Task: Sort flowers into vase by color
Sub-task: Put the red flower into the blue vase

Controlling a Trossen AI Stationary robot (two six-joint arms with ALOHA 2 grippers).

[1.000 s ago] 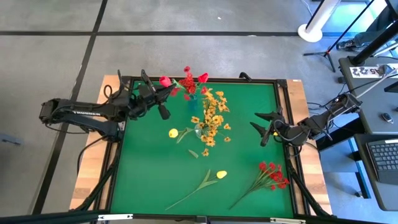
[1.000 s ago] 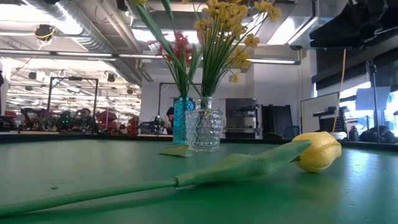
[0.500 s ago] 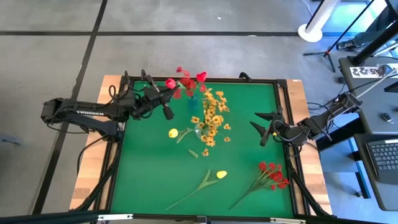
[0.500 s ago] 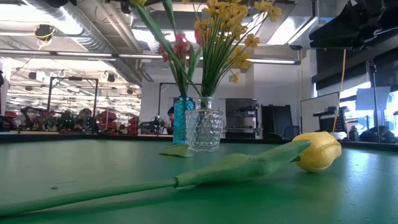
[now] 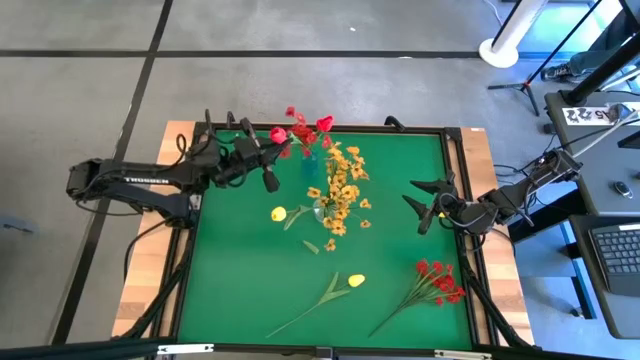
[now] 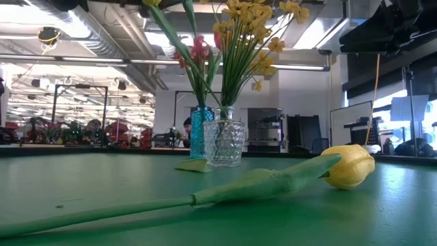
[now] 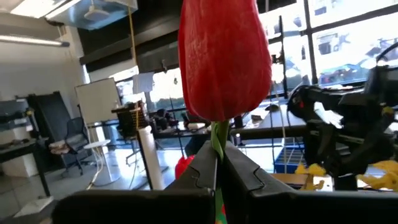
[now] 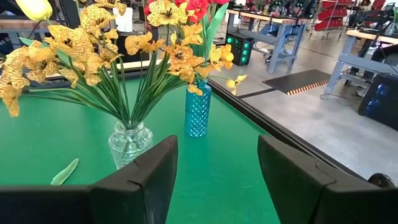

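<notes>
Pinching red bud (image 7: 224, 59) stem, left fingers (image 7: 199, 177); stem below hidden; right fingers (image 8: 152, 171) wide, empty

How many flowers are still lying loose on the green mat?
2: a yellow tulip near the front and a red sprig front right. More may hide under the blooms.

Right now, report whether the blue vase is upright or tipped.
Upright. The blue vase stands on its base on the green table, neck up, red flowers rising from it.
</notes>
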